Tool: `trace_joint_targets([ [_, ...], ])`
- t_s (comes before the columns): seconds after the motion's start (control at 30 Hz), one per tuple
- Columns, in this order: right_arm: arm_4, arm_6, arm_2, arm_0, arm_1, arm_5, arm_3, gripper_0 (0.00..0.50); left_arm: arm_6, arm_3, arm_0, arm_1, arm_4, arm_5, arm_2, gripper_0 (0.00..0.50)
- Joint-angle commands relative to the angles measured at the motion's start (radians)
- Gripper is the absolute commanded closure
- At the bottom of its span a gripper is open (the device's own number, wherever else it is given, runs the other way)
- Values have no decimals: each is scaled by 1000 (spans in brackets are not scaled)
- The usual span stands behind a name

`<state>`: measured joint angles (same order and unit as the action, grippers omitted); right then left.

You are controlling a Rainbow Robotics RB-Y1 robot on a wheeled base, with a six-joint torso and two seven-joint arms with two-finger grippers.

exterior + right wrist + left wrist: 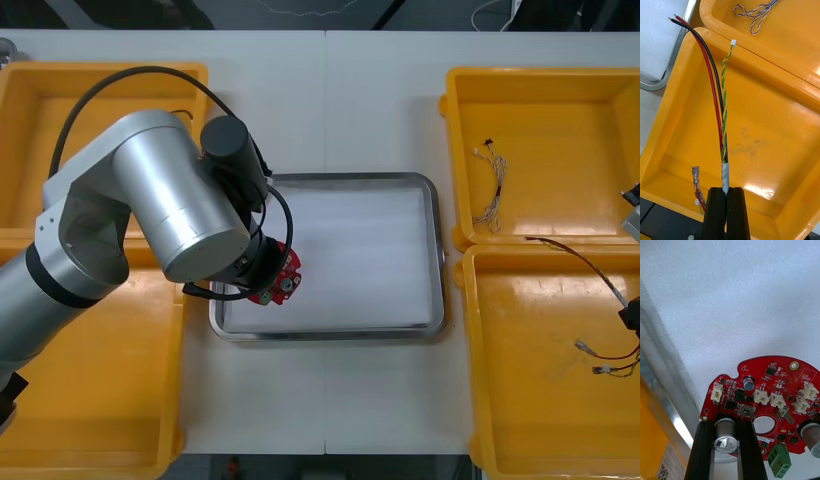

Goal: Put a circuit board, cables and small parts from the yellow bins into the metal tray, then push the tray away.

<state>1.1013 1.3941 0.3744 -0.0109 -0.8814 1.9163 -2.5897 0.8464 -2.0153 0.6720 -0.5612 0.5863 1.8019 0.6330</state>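
Front camera looks steeply down; close wrist cameras seemingly share its metal tray (350, 177).

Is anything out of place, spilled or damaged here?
Nothing stands out. The left pincer grips the red circuit board over the metal tray's near left corner; the right pincer grips a cable above the near right yellow bin.

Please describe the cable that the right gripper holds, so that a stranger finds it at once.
Look at the near yellow bin on the robot's right. Above it, the right gripper is shut on a cable bundle. Its white-taped red, black and yellow-green wires differ from the blue and white cable in the far bin.
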Motion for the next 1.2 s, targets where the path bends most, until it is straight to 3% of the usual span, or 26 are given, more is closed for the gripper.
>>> trace_joint_targets([
  [0.03,-4,23,26,22,-40,4,-28,500,-136,41,35,32,-39,-64,76,499],
  [0.2,-6,23,26,23,-40,4,-28,500,-194,82,37,32,-80,-130,148,499],
  [0.47,12,19,23,37,-39,4,-28,500,-202,92,31,30,-105,-131,178,490],
  [0.5,14,22,21,40,-40,4,-28,500,-204,90,31,30,-106,-131,178,403],
  [0.53,15,23,21,42,-40,4,-28,500,-204,90,31,30,-109,-131,178,246],
  [0.57,15,23,21,42,-40,4,-28,500,-204,90,31,30,-109,-131,178,246],
  [0.6,19,23,17,48,-40,4,-28,500,-207,90,32,30,-117,-131,175,42],
  [0.63,20,23,15,48,-40,4,-28,500,-207,90,32,30,-117,-131,175,0],
  [0.97,49,23,-22,88,-59,4,-28,500,-208,47,32,24,-95,-99,82,0],
  [1.07,88,23,-80,147,-99,4,-28,500,-193,10,32,9,-71,-56,11,0],
  [1.2,135,23,-137,227,-106,4,-28,500,-179,-30,32,-14,-28,-7,-72,0],
])
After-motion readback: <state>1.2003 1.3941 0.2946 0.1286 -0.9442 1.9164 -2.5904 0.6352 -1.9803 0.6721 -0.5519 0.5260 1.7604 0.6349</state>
